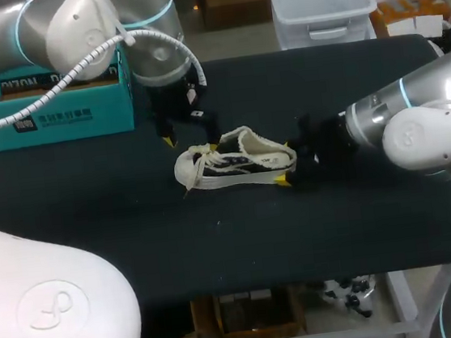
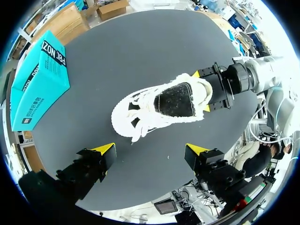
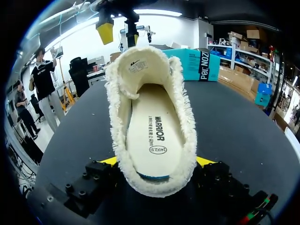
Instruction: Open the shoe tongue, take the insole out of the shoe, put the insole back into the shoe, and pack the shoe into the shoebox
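Shoe (image 1: 237,161) heel held in right tool (image 1: 283,162); left tool (image 1: 191,143) spread above.

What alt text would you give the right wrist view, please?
A cream shoe sits heel-first between the right gripper's fingers, which touch both its sides, its insole showing inside. Beyond its toe hangs the open left gripper; a teal shoebox stands further back on the dark table.
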